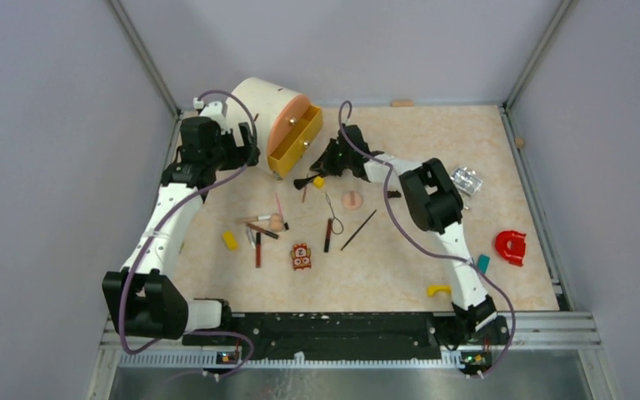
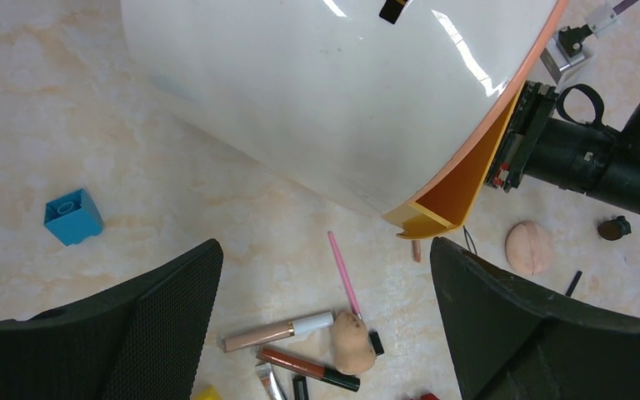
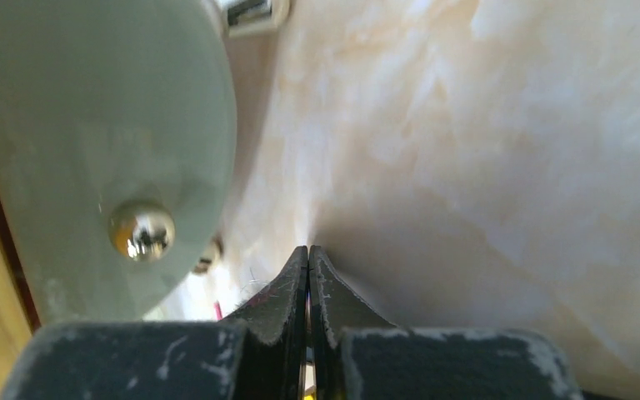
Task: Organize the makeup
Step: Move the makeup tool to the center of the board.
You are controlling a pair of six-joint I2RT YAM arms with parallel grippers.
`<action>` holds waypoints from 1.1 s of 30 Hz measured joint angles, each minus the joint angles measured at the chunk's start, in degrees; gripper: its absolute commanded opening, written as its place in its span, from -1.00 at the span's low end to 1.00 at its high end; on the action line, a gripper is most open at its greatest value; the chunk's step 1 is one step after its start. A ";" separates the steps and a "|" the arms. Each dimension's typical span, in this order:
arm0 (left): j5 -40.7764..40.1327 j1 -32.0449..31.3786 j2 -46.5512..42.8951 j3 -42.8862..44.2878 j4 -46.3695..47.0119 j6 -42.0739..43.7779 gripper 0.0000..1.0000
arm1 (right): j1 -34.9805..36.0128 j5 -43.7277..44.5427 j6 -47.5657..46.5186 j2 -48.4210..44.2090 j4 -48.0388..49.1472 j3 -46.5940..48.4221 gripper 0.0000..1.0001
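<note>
right gripper (image 3: 308, 252) fingers are pressed together just beside the open yellow drawer (image 1: 297, 140); whether they pinch anything thin i cannot tell. left gripper (image 2: 325, 250) hangs spread wide by the white round box (image 2: 325, 83). the makeup sticks (image 1: 260, 231), a puff (image 1: 352, 200) and the wire loop tool (image 1: 333, 213) lie loose on the table (image 1: 450, 133), so nearly all the sorting looks left to do.

Readable text: none in any of the three views.
Toy figure (image 1: 301, 257) on the tabletop: small pale and dark marks on its orange-red face, too small to tell whether they are letters, numbers or only pattern.
Brands, numbers, signs: none legible.
</note>
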 measured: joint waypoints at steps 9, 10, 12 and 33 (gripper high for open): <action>-0.15 0.00 0.00 0.00 0.00 0.02 0.98 | 1.51 -5.09 -7.30 -6.14 1.38 -10.23 -1.00; -0.15 0.00 0.00 0.00 0.00 0.02 0.98 | 1.75 -5.27 -7.91 -7.34 1.73 -12.24 -1.00; -0.15 0.00 0.00 0.00 0.00 0.02 0.98 | 2.01 -5.46 -8.55 -9.77 2.54 -16.09 -1.00; -0.13 0.00 0.00 -0.20 -0.02 0.02 0.98 | 5.49 -2.93 -12.28 -29.97 4.57 -44.13 -0.82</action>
